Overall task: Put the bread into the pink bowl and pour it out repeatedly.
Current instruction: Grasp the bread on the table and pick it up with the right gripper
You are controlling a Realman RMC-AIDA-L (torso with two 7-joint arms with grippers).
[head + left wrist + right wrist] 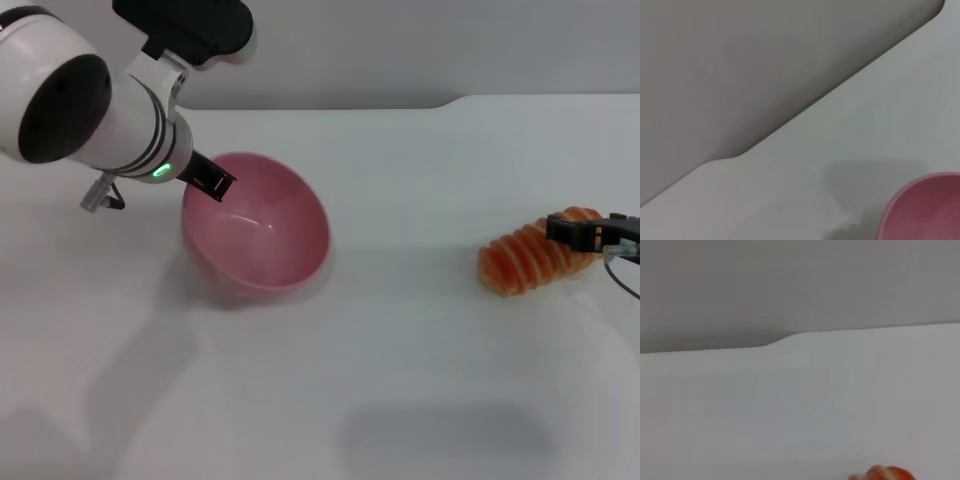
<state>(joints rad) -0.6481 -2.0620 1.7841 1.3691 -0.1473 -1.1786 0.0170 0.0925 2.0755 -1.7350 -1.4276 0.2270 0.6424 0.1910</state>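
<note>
White and bare-looking, the table (400, 380) carries everything. Left gripper (212, 183) sits at the far-left rim of the pink bowl (262, 230), which tilts with its glossy inside showing nothing in it; whether its fingers clamp the rim, I cannot tell. Well to the right of the bowl lies the bread (528, 256) on the table, the right gripper (590, 234) open at its far end

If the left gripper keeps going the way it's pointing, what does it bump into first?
Probably the pink bowl. The left gripper points down over the bowl's far-left rim, toward its empty inside, though depth is hard to judge.
</note>
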